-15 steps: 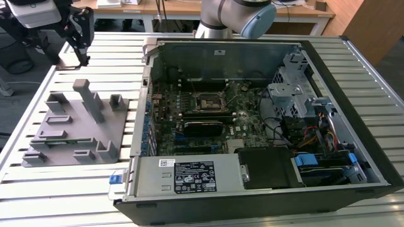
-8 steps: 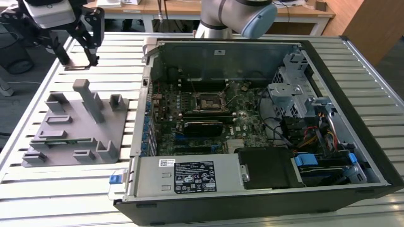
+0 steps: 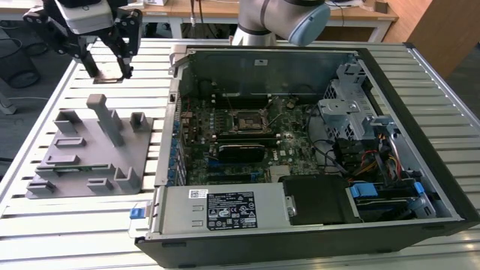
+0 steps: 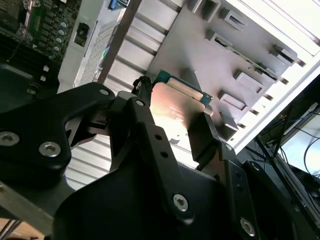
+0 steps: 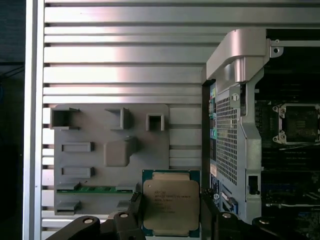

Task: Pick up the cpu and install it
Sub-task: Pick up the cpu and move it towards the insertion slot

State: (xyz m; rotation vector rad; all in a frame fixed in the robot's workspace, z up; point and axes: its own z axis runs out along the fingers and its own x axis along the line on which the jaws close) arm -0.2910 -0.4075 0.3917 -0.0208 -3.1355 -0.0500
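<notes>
My gripper (image 3: 109, 72) hangs above the slatted table at the exterior view's far left, beyond the grey fixture plate (image 3: 90, 152). It is shut on the cpu (image 5: 171, 200), a flat square chip with a silvery metal top and a green edge. The black fingers (image 5: 135, 206) press on two opposite sides of the chip. In the second wrist view the cpu (image 4: 177, 107) sits between the fingertips with the fixture plate (image 4: 225, 60) behind it. The black motherboard socket (image 3: 248, 120) lies open inside the computer case, apart from the gripper; in the first wrist view the socket (image 5: 299, 122) is beyond the case wall.
The open computer case (image 3: 390, 73) takes up the middle and the exterior view's right; its metal side wall (image 5: 235, 130) stands between the gripper and the motherboard. The fixture plate carries several upright blocks and a green memory stick (image 5: 92, 189). A power supply (image 3: 225, 209) lies at the case's near end.
</notes>
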